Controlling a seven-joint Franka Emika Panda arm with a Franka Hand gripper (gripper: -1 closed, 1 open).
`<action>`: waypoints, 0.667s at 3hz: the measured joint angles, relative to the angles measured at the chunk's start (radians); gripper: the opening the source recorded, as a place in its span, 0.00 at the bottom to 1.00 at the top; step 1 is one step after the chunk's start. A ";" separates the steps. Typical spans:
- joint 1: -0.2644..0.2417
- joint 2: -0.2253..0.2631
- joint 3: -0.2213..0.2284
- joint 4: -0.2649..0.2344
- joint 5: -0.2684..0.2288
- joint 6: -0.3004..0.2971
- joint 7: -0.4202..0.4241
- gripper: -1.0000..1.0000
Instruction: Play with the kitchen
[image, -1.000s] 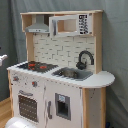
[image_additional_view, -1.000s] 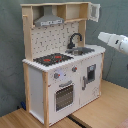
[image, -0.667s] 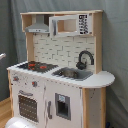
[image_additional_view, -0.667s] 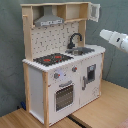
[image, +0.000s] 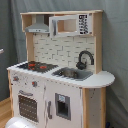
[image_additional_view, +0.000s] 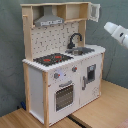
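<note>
White and light wood, the toy kitchen (image_additional_view: 62, 65) stands on a wooden tabletop (image_additional_view: 100, 112) before a grey curtain (image: 114, 45). At the second exterior view's right edge, a white arm part (image_additional_view: 118, 32) hangs apart from the kitchen; I cannot tell how its gripper stands.

The kitchen (image: 60, 75) stands upright; perhaps an arm (image: 19, 123) below.

Grey backdrop curtain (image: 115, 50), wooden tabletop (image_additional_view: 107, 107)

Kitchen (image_additional_view: 62, 75) on wooden table (image_additional_view: 100, 107)
</note>
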 joint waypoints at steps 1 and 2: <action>-0.006 0.000 -0.044 0.029 -0.079 -0.039 0.054 1.00; -0.010 0.000 -0.101 0.066 -0.165 -0.088 0.107 1.00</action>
